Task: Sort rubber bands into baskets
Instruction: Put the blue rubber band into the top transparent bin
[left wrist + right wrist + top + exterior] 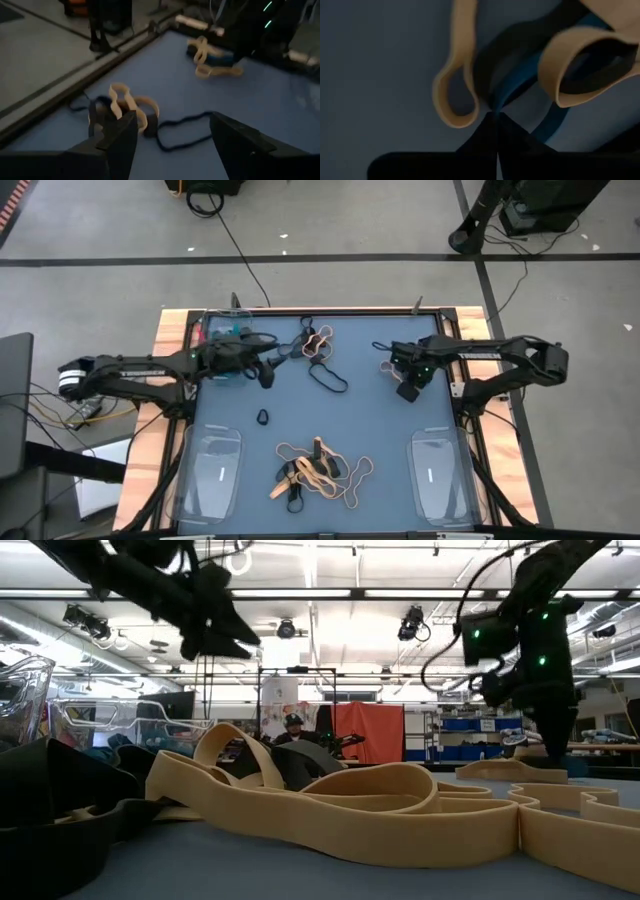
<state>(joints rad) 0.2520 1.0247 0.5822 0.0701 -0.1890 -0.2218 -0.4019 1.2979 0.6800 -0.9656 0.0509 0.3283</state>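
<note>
I have the left gripper (268,370) hanging near the mat's far-left corner, its fingers spread wide and holding nothing; through its wrist camera I see a tan and dark tangle (131,107) just ahead of it. Beside it in that corner a basket (222,330) already seems to hold some teal bands, so I judge the sort begun but far from done. The near-left basket (212,472) looks empty. Loose bands are scattered across the mat (370,410): a small pile (316,342) at the far edge, a dark loop (328,377) near the middle, a single small black band (263,417) left of centre, and the largest heap (318,472) of tan and black bands at the near edge. The near-right basket (438,475) also looks empty. The right gripper (408,388) is over the mat's right side with its fingers closed tight, and its wrist camera shows tan, teal and black bands (530,75) tangled right at the tips; I cannot tell whether one is truly pinched. Most of the work remains, and the knotted colours are the main obstacle, since one pull may drag several.
</note>
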